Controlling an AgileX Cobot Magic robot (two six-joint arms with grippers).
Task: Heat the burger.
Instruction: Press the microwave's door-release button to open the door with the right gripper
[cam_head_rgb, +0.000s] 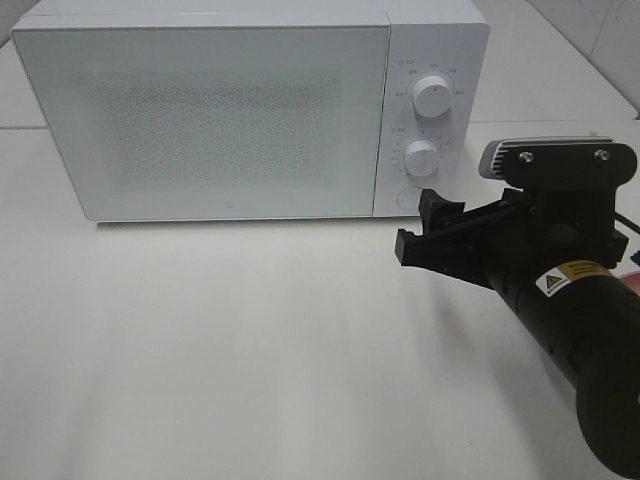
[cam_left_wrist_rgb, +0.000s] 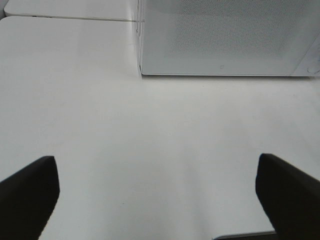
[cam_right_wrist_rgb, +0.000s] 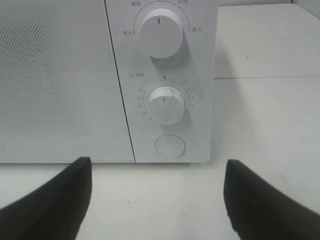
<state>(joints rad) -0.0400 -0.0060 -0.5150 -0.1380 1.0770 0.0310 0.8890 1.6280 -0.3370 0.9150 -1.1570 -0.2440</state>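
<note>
right wrist view: my open, empty right gripper (cam_right_wrist_rgb: 156, 167) faces the round white push button (cam_right_wrist_rgb: 170, 145) on the closed white boxy microwave (cam_right_wrist_rgb: 60, 75); the burger is out of sight. drifting high, i'd nudge the white round timer knob (cam_right_wrist_rgb: 165, 104) instead.

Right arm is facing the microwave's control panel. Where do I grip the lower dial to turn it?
Grip the lower dial by its round rim, pinched across opposite sides, coming straight in from the front. It is a short cylinder standing out of the flat panel, facing the open right gripper.
</note>
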